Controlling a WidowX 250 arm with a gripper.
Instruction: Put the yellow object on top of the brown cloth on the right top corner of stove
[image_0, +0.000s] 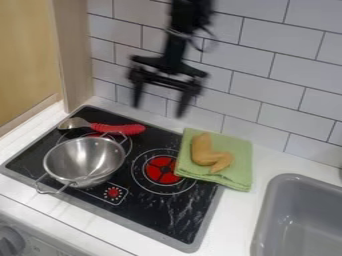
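Arm (176, 47) matt black, narrow link below bulkier, knobbly section. Thin dark cable (212, 41) looping out beside link. Gripper (159, 111) black too: wide bracket (168, 66) with flared ends, slim crossbar (163, 81) beneath, two long, plain fingers (184, 101) tapering to narrow tips.

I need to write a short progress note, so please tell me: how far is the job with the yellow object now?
The placing looks done: the yellow object lies on the folded cloth, which looks green, not brown, at the stove's top right corner. Nothing is in hand: the gripper hangs above, open. Probably nothing is left.
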